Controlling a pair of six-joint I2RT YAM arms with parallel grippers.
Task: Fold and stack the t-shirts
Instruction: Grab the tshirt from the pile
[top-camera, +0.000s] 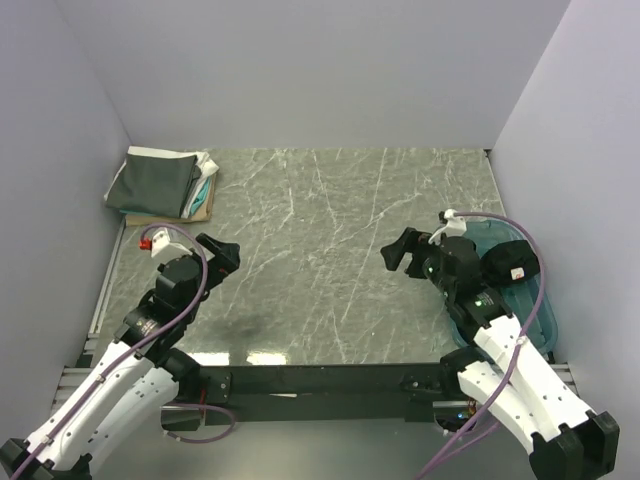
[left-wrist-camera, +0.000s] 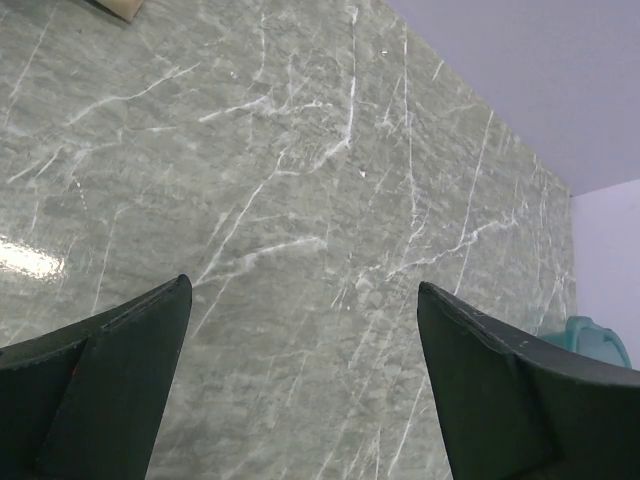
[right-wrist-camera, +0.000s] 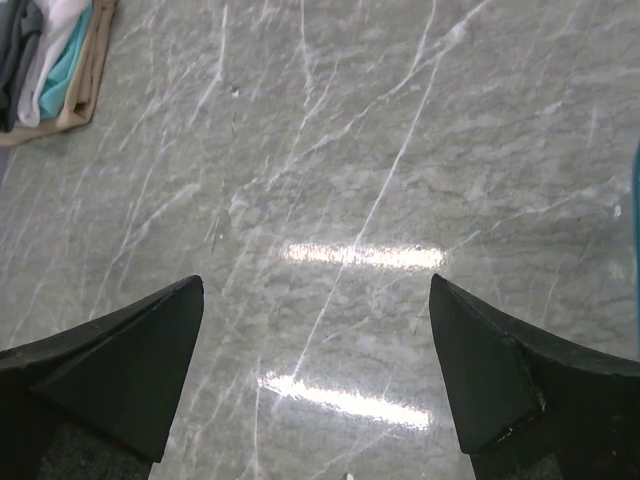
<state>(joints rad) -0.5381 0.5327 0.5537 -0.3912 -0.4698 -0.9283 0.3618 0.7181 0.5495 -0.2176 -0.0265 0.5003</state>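
Left gripper (top-camera: 218, 255) at 8 o'clock, right gripper (top-camera: 398, 252) at 4, both angled inward, jaws wide, empty. Stack of four t-shirts (top-camera: 160, 182) at 10 o'clock; one black t-shirt (top-camera: 497, 266) in tub (top-camera: 537, 312), 4 o'clock.

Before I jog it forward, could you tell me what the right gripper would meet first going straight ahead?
Probably the bare marble table, since the right gripper tilts downward; the folded t-shirts lie well off its line.
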